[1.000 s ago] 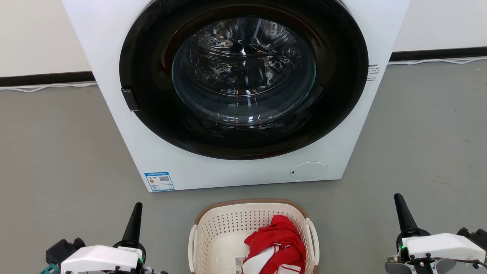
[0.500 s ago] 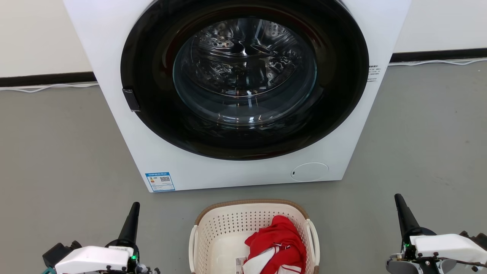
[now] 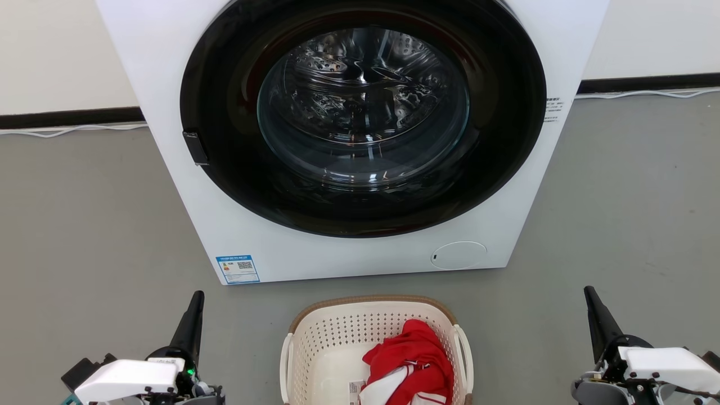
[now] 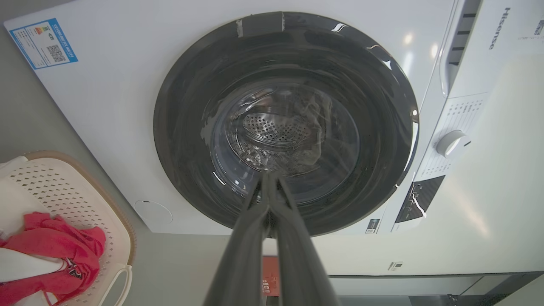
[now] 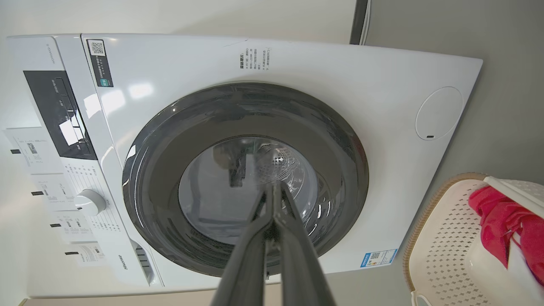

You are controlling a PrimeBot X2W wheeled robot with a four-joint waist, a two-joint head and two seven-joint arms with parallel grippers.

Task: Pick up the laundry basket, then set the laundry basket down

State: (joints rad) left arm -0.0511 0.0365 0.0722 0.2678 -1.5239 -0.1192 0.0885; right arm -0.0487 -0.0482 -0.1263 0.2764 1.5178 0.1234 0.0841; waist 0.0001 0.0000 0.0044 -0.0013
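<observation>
We see open grey floor [image 3: 84, 225] on both flanks of the laundry basket [image 3: 337, 332], with a bare strip between its far rim and the washing machine [image 3: 349, 259], which fills the head view from the centre to 12 o'clock. The machine's round door is shut.

The basket stands on the floor at 6 o'clock, upright and mouth up, and the bottom edge of the view cuts off its near end. Its white handles sit on the 9 o'clock side [image 3: 286, 360] and the 3 o'clock side [image 3: 466, 354]. With the near end cropped, we cannot tell which way its long axis runs. A red and white garment [image 3: 410, 349] lies inside, toward the 3 o'clock wall.

Our left gripper [image 3: 197, 297] is at 7 o'clock and our right gripper [image 3: 589, 292] at 5 o'clock. Each is well apart from the basket and points toward 12 o'clock. Both have their fingers pressed together to a single tip, holding nothing and touching nothing. The wrist views show the same closed fingers aimed at the machine's door.
</observation>
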